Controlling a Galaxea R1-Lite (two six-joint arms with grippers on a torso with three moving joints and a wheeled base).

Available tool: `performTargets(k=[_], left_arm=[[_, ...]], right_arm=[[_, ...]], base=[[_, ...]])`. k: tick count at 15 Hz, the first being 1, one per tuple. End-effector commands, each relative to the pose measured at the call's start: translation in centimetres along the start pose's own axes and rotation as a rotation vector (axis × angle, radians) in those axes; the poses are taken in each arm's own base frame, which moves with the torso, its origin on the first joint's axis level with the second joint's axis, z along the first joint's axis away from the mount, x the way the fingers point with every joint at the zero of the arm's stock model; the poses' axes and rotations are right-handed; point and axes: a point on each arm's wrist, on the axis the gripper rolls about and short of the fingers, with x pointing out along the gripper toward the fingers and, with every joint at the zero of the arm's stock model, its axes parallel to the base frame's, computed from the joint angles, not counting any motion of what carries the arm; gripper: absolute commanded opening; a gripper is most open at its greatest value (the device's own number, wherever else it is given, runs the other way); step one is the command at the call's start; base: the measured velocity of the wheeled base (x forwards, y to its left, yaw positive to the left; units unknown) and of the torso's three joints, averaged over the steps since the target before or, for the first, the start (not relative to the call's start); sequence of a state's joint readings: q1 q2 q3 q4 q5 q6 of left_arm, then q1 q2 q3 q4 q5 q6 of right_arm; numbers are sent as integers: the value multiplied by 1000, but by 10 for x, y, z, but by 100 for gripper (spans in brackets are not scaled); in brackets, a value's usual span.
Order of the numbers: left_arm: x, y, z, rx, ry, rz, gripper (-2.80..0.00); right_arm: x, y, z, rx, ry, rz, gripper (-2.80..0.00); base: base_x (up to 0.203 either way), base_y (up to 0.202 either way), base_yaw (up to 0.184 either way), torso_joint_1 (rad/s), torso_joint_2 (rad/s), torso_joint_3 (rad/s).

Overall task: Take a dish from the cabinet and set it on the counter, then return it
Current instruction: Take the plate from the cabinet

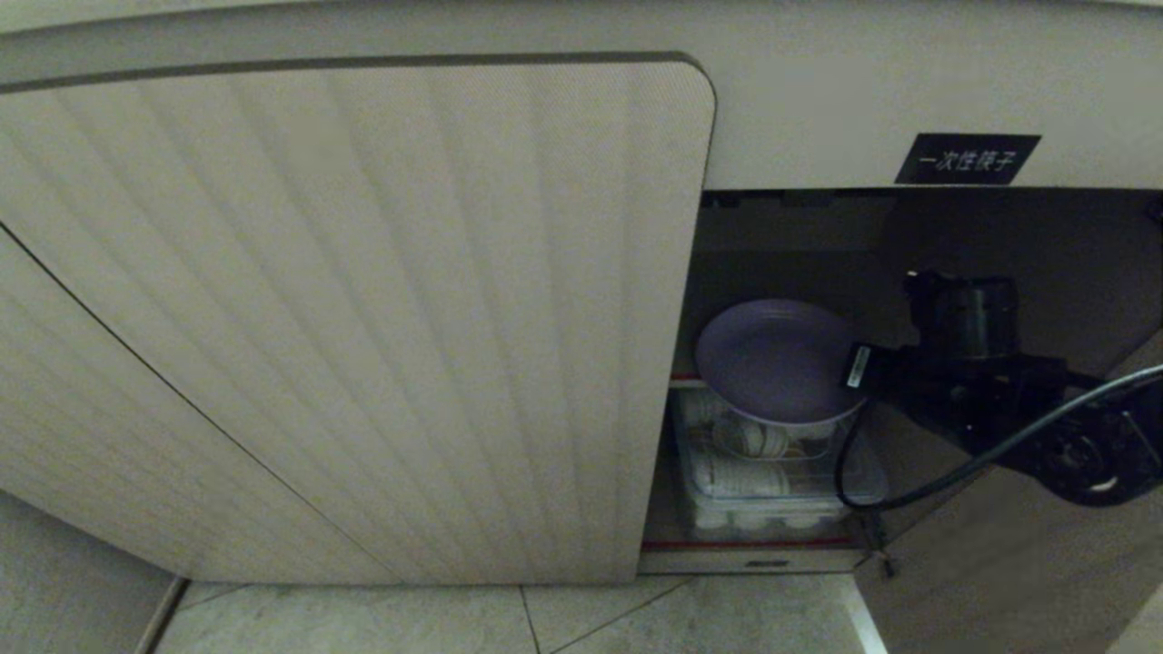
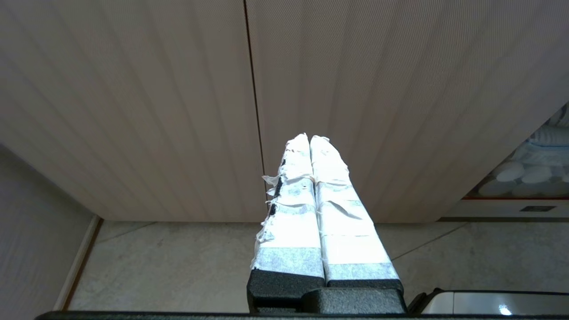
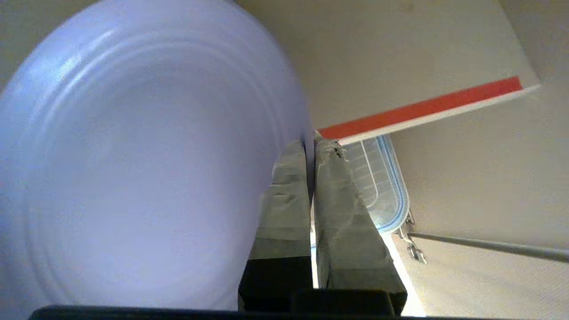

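The lavender dish (image 1: 777, 361) hangs tilted inside the open cabinet (image 1: 800, 109), above a rack of white crockery. My right gripper (image 1: 859, 368) reaches in from the right and is shut on the dish's rim. In the right wrist view the dish (image 3: 133, 160) fills most of the frame, its rim pinched between the taped fingers (image 3: 284, 191) of the right gripper (image 3: 311, 144). My left gripper (image 2: 310, 138) is parked low before the ribbed doors, shut on nothing. The counter is out of view.
The ribbed door (image 1: 363, 318) stands closed left of the opening, which is under a black label (image 1: 968, 159). A clear tray with a wire rack (image 1: 772, 472) holds white cups and bowls on the cabinet floor. A black cable (image 1: 909, 495) loops below the right arm. Tiled floor (image 1: 509, 622) lies in front.
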State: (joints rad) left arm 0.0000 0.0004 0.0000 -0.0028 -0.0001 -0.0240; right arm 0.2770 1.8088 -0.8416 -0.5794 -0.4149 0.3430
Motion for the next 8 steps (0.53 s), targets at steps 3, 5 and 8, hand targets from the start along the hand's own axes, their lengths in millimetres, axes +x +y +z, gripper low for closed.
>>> performTargets(k=[3,5,8], left_arm=[[0,0,0,-1,-1,0,-280],[0,0,0,-1,-1,0,-280],[0,0,0,-1,-1,0,-280]], right_arm=[[-16,-8,-3,4,-7,2,-280],[-23,-11,-7,1,-3,4,-280],[-36,-14,-12,-9,9,17,-280]], base=[[0,0,0,0,0,0],[0,0,0,0,0,0],[0,0,0,0,0,0]])
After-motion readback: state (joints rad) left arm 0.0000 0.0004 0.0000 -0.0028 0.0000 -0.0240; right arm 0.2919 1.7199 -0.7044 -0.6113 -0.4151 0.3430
